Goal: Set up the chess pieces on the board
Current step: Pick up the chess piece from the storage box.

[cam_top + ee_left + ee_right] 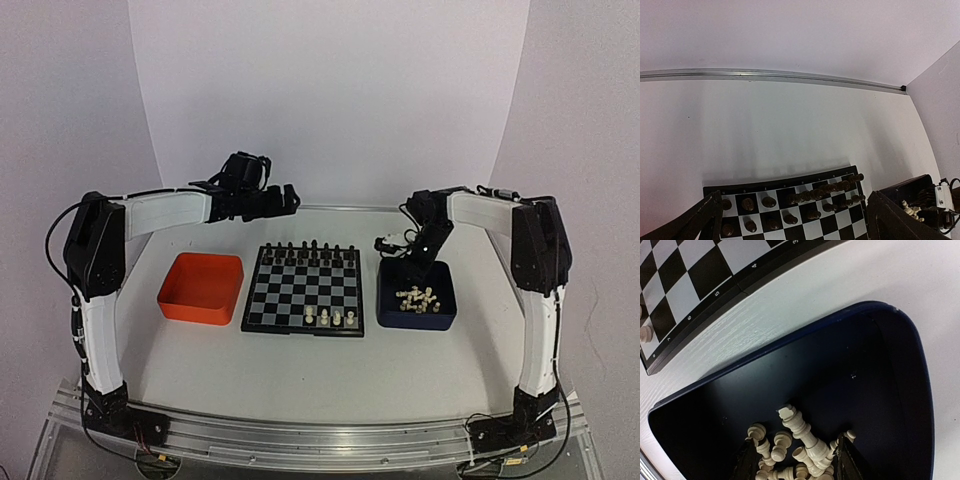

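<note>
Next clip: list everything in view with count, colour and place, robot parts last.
board: one, black and grey, table centre
black pieces: two rows, too small to count, board's far side
white pieces on board: about four, cream, near row
white pieces in tray: a heap, cream, in blue tray
blue tray: one, dark blue, right of board
orange tray: one, left of board
table: one, white
left gripper: open, raised beyond board's far edge
right gripper: fingers apart, astride the heap
</note>
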